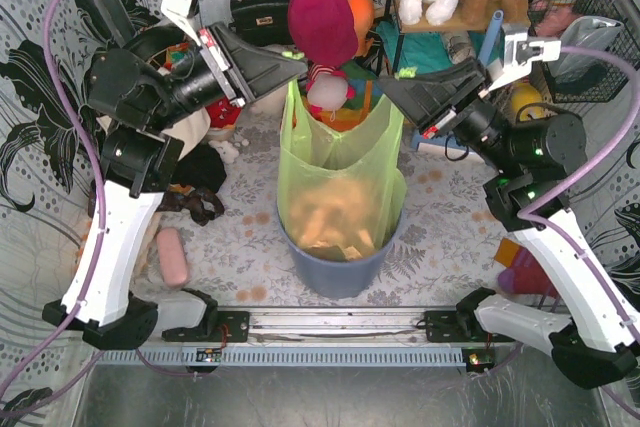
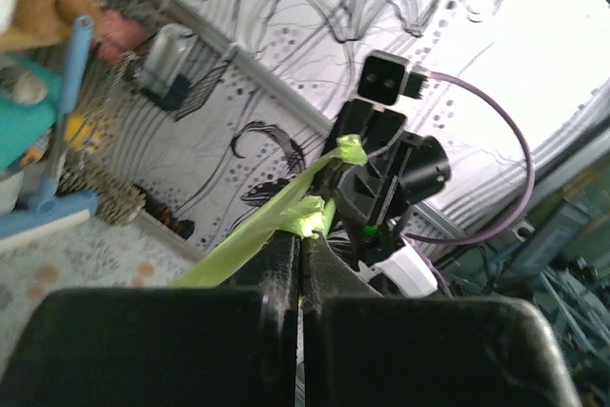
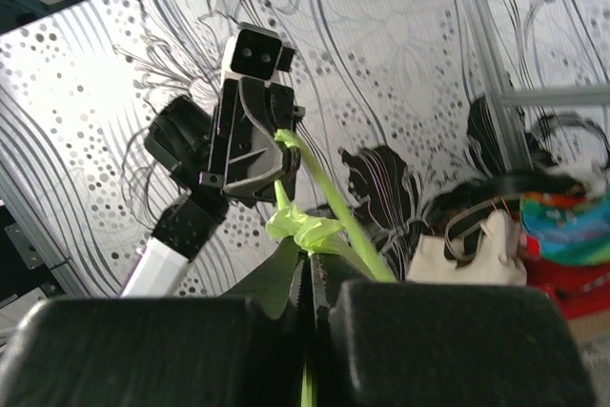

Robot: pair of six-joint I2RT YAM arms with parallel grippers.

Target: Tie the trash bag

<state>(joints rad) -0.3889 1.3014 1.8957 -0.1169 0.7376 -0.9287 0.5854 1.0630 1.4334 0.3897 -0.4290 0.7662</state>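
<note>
The trash bag [image 1: 340,177] is seated in the round blue-grey bin [image 1: 335,272], which stands on the patterned surface [image 1: 440,217] between the two arms, with crumpled tan paper showing through the thin green plastic. The bag's top is drawn up well above the bin rim and is stretched between the two claws.

The left claw [image 1: 300,65] is closed tight on a bunched end of green handle strip, as is seen in its own wrist view (no gap is left between the fingers). The right claw [image 1: 385,87] is likewise pinched shut on the other strip. Each claw is seen from the opposite wrist camera with green plastic caught at its tip.

The gathering and lifting of the handles can be judged as done. In the overhead view the mouth of the bag looks spread open, and no knot is seen above it. The strips are not yet crossed, as each runs up on its own side to the claw there. The crossing, the tucking through and the pulling tight are therefore judged to be left.
</note>
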